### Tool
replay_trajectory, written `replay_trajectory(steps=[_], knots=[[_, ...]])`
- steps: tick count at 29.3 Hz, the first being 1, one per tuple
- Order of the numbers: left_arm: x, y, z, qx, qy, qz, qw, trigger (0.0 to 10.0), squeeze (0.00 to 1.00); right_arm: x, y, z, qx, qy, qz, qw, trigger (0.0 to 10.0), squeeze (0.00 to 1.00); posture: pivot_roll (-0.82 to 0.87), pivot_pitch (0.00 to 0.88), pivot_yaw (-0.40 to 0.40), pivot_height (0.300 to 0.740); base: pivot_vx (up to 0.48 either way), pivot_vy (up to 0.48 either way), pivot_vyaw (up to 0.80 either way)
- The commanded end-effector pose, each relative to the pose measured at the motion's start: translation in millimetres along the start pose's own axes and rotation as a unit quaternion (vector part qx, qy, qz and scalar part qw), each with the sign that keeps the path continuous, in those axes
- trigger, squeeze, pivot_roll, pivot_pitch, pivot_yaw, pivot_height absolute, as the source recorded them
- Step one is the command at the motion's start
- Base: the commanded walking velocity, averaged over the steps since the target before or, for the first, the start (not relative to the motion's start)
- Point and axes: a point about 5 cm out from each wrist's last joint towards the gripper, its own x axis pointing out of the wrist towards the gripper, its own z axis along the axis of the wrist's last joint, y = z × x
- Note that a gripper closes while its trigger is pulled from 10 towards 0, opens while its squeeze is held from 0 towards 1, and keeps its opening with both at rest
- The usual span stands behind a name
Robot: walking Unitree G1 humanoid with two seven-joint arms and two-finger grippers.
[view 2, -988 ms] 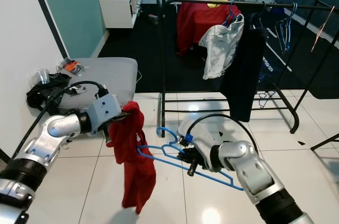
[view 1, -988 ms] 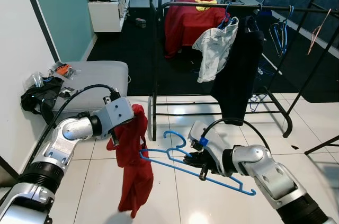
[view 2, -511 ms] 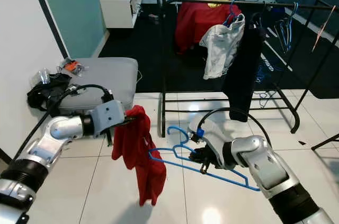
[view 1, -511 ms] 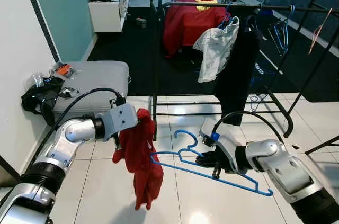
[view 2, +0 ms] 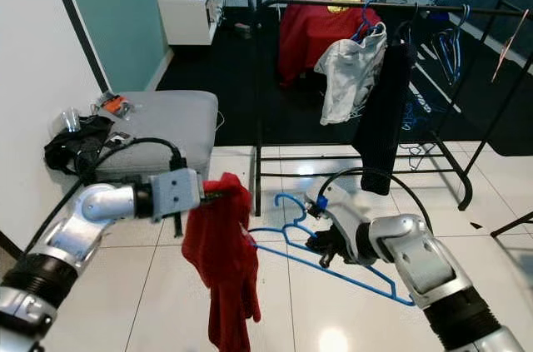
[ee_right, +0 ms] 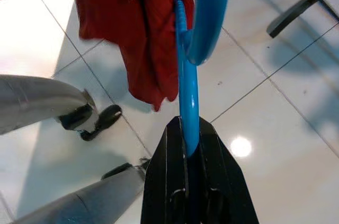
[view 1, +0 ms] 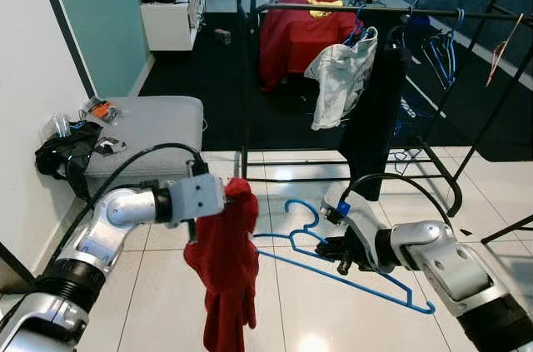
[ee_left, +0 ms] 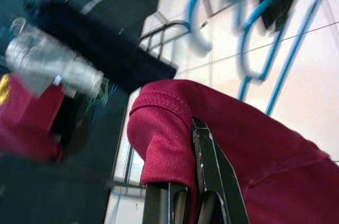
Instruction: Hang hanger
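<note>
My left gripper (view 1: 226, 199) is shut on a red garment (view 1: 226, 260) that hangs down from it over the white tiles; its black fingers (ee_left: 207, 181) pinch the hem (ee_left: 159, 128). My right gripper (view 1: 331, 252) is shut on a blue plastic hanger (view 1: 350, 273), held level just to the right of the garment, with its left tip touching the cloth. The hanger's hook (view 1: 301, 209) curls up toward the rack. Along my right wrist the hanger's neck (ee_right: 188, 97) runs out between the fingers (ee_right: 164, 181), with the red cloth (ee_right: 143, 28) beyond it.
A black clothes rack (view 1: 350, 9) stands ahead with a white garment (view 1: 337, 77), a black garment (view 1: 375, 111) and blue hangers (view 1: 441, 48), and a red shirt behind it. A grey ottoman (view 1: 146, 131) with clutter sits at the left by the wall. Another rack's legs (view 1: 508, 227) lie at the right.
The left gripper has carried the red garment rightward, up to the hanger. The right gripper and hanger shifted slightly right.
</note>
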Motion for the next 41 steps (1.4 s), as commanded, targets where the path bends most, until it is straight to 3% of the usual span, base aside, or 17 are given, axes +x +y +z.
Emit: replay_trajectory(steps=[1, 8, 11, 15, 20, 25, 27, 28, 32, 36, 41], knots=[[0.8, -6.7, 11, 0.019, -0.024, -0.034, 0.999, 10.0, 0.00, 1.3, -1.9, 0, 0.022, -0.009, 0.007, 1.000, 10.0, 0.00, -0.05, 0.000, -0.006, 0.740, 0.000, 0.000, 0.00], [6.9, -14.3, 18, 0.040, -0.038, -0.062, 0.996, 10.0, 0.00, 5.8, 2.7, -8, 0.020, 0.007, 0.046, 0.999, 10.0, 0.00, -0.04, 0.000, -0.010, 0.740, 0.000, 0.000, 0.00], [6.8, -13.8, 14, 0.043, -0.028, -0.060, 0.997, 10.0, 0.00, 3.4, 5.8, -2, 0.000, -0.003, 0.067, 0.998, 10.0, 0.00, -0.04, 0.000, -0.008, 0.740, 0.000, 0.000, 0.00], [2.4, -10.5, 5, 0.041, 0.001, -0.056, 0.998, 10.0, 0.00, -10.8, 3.7, 9, -0.063, -0.018, 0.085, 0.994, 10.0, 0.00, -0.05, 0.000, -0.005, 0.740, 0.000, 0.000, 0.00], [-1.1, -8.6, 2, 0.040, 0.013, -0.054, 0.998, 10.0, 0.00, -18.6, 0.2, 9, -0.079, -0.010, 0.085, 0.993, 10.0, 0.00, -0.05, 0.000, -0.009, 0.740, 0.000, 0.000, 0.00], [-17.1, -5.7, -7, 0.036, 0.048, -0.055, 0.997, 10.0, 0.00, -58.9, -13.7, -1, -0.119, 0.068, 0.093, 0.986, 10.0, 0.00, -0.05, 0.000, -0.011, 0.740, 0.000, 0.000, 0.00], [-17.1, -5.7, -7, 0.036, 0.048, -0.055, 0.997, 10.0, 0.00, -58.9, -13.7, -1, -0.119, 0.068, 0.093, 0.986, 10.0, 0.00, -0.05, 0.000, -0.011, 0.740, 0.000, 0.000, 0.00], [-20.3, -5.4, -8, 0.036, 0.053, -0.057, 0.996, 10.0, 0.00, -70.4, -17.1, -7, -0.123, 0.100, 0.097, 0.983, 10.0, 0.00, -0.05, 0.000, -0.009, 0.740, 0.000, 0.000, 0.00], [-23.9, -3.5, -10, 0.040, 0.060, -0.057, 0.996, 10.0, 0.00, -88.9, -21.9, -20, -0.116, 0.152, 0.105, 0.976, 10.0, 0.00, -0.06, 0.000, -0.005, 0.740, 0.000, 0.000, 0.00], [-25.0, 1.1, -12, 0.044, 0.066, -0.047, 0.996, 10.0, 0.00, -101.0, -22.9, -29, -0.106, 0.182, 0.109, 0.971, 10.0, 0.00, -0.07, 0.000, -0.004, 0.740, 0.000, 0.000, 0.00], [-24.1, 3.7, -12, 0.047, 0.065, -0.040, 0.996, 10.0, 0.00, -103.6, -22.1, -28, -0.103, 0.177, 0.112, 0.972, 10.0, 0.00, -0.07, 0.000, -0.003, 0.740, 0.000, 0.000, 0.00]])
